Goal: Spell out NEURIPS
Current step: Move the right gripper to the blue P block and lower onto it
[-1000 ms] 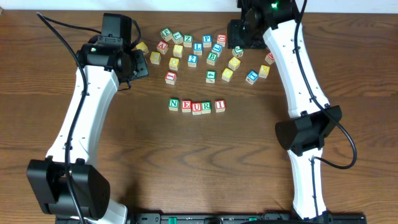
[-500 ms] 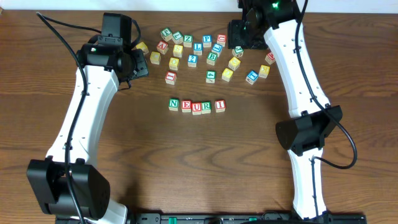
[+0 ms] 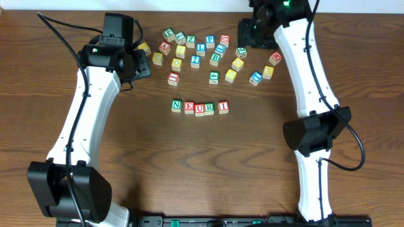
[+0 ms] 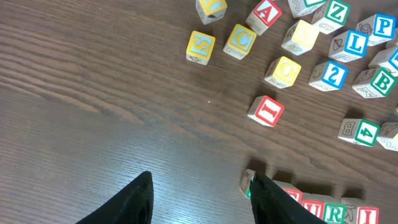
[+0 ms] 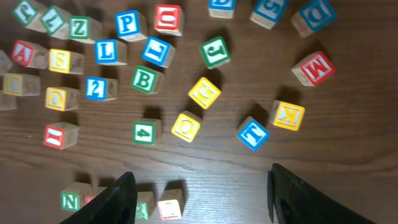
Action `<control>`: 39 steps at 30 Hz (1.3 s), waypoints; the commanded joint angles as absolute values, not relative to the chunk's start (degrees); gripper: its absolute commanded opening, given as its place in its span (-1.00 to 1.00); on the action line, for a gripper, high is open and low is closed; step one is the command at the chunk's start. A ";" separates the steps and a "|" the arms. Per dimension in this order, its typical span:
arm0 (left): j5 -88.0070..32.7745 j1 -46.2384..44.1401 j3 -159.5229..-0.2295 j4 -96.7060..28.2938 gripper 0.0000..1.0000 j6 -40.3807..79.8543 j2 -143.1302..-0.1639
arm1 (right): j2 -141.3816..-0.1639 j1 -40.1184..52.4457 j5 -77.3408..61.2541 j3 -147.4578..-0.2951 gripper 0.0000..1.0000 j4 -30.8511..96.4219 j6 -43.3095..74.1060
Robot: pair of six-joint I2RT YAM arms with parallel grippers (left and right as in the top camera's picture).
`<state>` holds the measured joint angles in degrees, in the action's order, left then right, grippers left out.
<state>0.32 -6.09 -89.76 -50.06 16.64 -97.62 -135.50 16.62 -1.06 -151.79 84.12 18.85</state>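
Row N-E-U-R-I point(image 3: 197, 107) sits mid-frame on the table point(image 3: 189, 164), so 5 of 7 done. P block point(image 3: 210, 41) & S block point(image 4: 200, 46) lie loose in the pile, upper middle. Left jaws part open, right jaws part open, both empty

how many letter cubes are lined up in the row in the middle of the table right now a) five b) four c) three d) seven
a: in the overhead view the row reads N, E, U, R, I, five cubes side by side, and the blue P cube is not in it.
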 commanded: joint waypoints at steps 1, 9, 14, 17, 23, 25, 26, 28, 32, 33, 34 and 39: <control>0.64 -5.80 -90.11 -50.02 -0.01 16.12 -97.14 | -135.33 14.85 -0.36 -152.92 0.26 84.79 19.25; 0.64 -5.80 -90.11 -50.02 0.00 16.12 -97.78 | -135.33 12.45 -0.40 -152.92 0.26 86.56 19.25; 0.64 -5.80 -90.11 -50.02 0.00 16.12 -98.37 | -135.33 11.60 -1.91 -152.92 0.29 86.76 19.25; 0.64 -5.80 -90.11 -50.02 -0.01 16.12 -98.39 | -135.33 11.60 -1.89 -152.92 0.33 86.67 19.25; 0.64 -5.80 -90.11 -50.02 0.00 16.12 -98.39 | -135.33 11.90 -2.37 -152.92 0.33 85.97 19.25; 0.64 -5.80 -90.11 -50.02 -0.01 16.12 -98.37 | -135.33 12.19 -2.39 -152.92 0.33 85.78 19.25; 0.64 -5.80 -90.11 -50.02 -0.01 16.12 -98.39 | -135.33 12.38 -2.39 -152.92 0.33 85.65 19.25; 0.64 -5.80 -90.11 -50.02 0.00 16.12 -98.39 | -135.33 12.88 -2.35 -152.92 0.33 85.17 19.25; 0.64 -5.80 -90.11 -50.00 0.00 16.12 -98.39 | -135.33 14.24 -2.31 -152.90 0.33 83.79 19.25; 0.64 -5.80 -90.11 -50.02 0.00 16.12 -98.39 | -135.33 14.57 -2.31 -152.88 0.33 83.35 19.25; 0.64 -5.80 -90.11 -50.02 0.00 16.12 -98.39 | -135.33 14.83 -2.31 -152.88 0.33 83.00 19.25; 0.64 -5.80 -90.11 -50.02 0.00 16.12 -98.39 | -135.33 15.94 -2.33 -152.88 0.34 81.52 19.25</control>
<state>0.32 -6.09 -89.76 -50.02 16.64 -97.73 -135.50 15.33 -2.00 -151.79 82.02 18.85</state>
